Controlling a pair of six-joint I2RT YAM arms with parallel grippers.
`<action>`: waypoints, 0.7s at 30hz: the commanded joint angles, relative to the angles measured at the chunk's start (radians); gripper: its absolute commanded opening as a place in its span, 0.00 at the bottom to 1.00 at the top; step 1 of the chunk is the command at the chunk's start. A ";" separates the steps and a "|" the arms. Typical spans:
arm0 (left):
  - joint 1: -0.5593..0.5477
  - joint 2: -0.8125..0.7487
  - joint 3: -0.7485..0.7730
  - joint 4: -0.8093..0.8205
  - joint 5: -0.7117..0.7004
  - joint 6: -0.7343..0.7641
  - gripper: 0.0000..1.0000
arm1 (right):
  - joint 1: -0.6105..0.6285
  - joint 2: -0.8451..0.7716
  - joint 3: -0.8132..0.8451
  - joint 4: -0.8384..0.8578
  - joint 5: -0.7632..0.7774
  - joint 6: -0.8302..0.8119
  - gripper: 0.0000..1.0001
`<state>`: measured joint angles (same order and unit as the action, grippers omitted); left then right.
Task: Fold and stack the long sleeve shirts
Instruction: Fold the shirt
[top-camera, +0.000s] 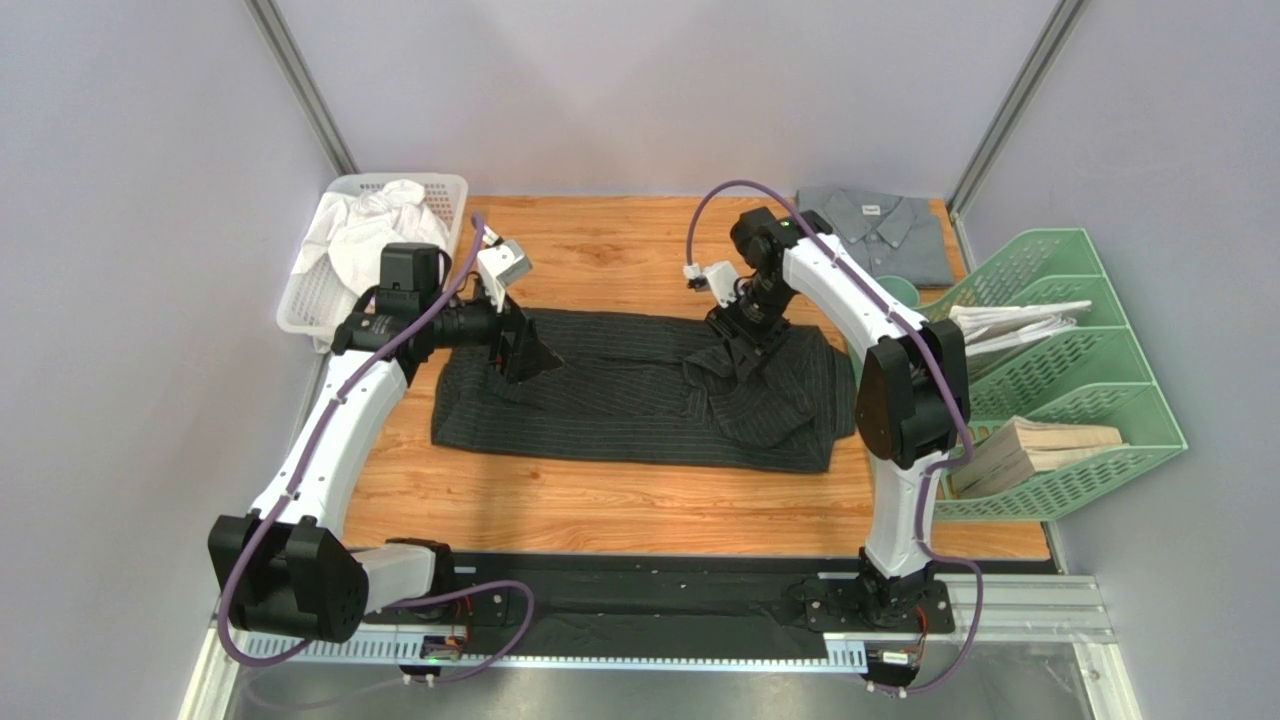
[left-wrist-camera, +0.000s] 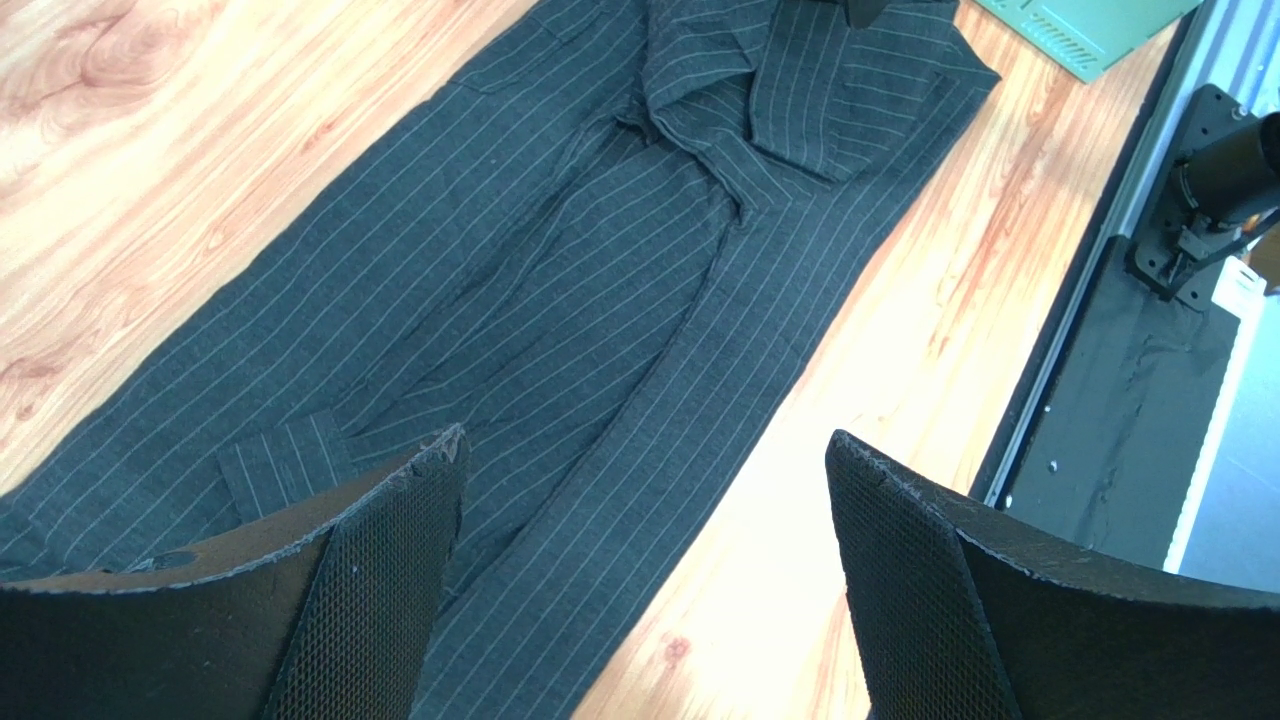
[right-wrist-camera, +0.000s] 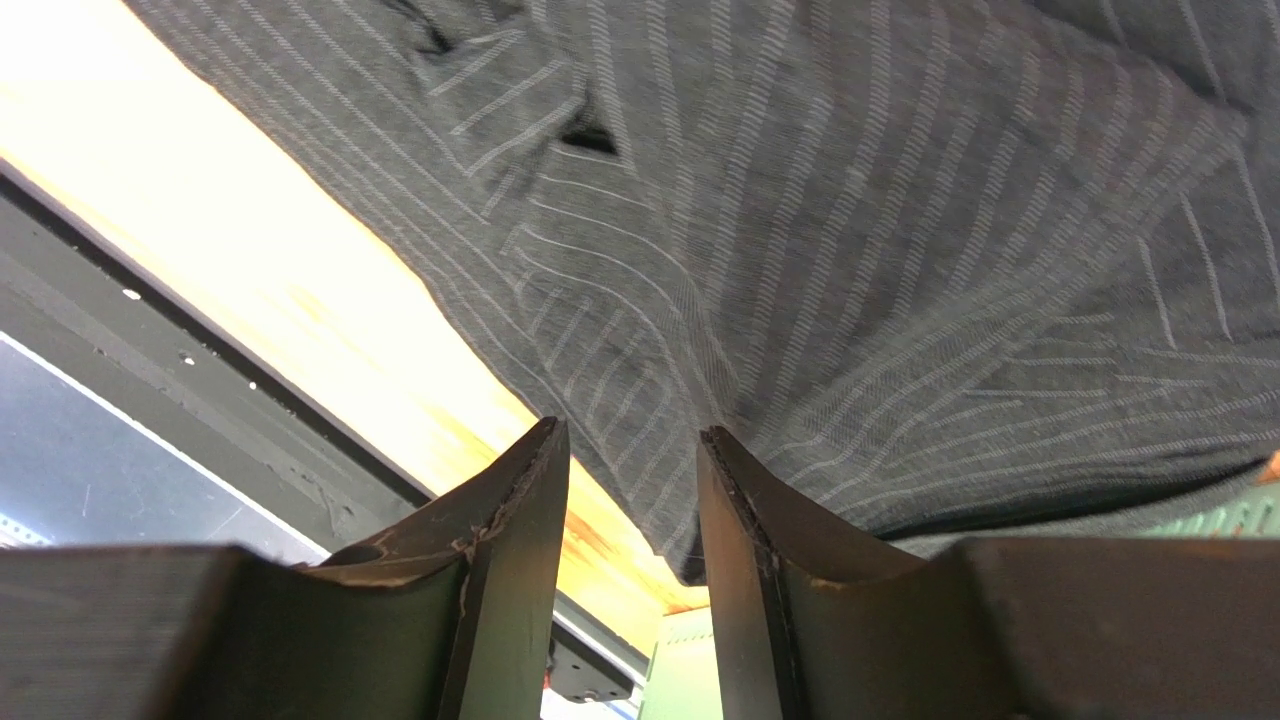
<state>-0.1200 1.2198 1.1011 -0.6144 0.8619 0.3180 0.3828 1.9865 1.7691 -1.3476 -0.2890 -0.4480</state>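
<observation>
**Black pinstriped shirt (top-camera: 631, 393) laid long across mid-frame; grey shirt (top-camera: 887, 225) lies folded at upper right.**
My right gripper (right-wrist-camera: 631, 435) sits at the bunched right end, jaws narrowly apart, likely to draw a fold; I cannot tell whether cloth is pinched. My left gripper (left-wrist-camera: 639, 465) hangs wide and empty over the left end. Wooden table (top-camera: 601, 503), grey walls (top-camera: 631, 90).

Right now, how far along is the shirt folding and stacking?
Done: the grey shirt lies folded at the table's far right corner. In hand: the black pinstriped shirt lies spread out, bunched at its right end, where the right jaws sit partly parted; grip unclear. The left jaws stand wide open above its left end. Left: fold it and stack it on the grey one.
</observation>
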 joint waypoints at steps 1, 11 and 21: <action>0.000 -0.013 0.026 -0.002 0.019 0.041 0.93 | 0.050 -0.051 0.004 -0.133 -0.010 0.012 0.42; 0.000 0.001 0.046 -0.008 0.016 0.043 0.93 | 0.051 -0.022 -0.056 -0.004 0.237 0.034 0.51; 0.000 0.007 0.048 -0.001 0.015 0.032 0.93 | 0.051 0.023 -0.092 0.061 0.286 0.037 0.57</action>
<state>-0.1200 1.2251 1.1027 -0.6212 0.8612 0.3279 0.4339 1.9900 1.6794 -1.3323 -0.0391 -0.4271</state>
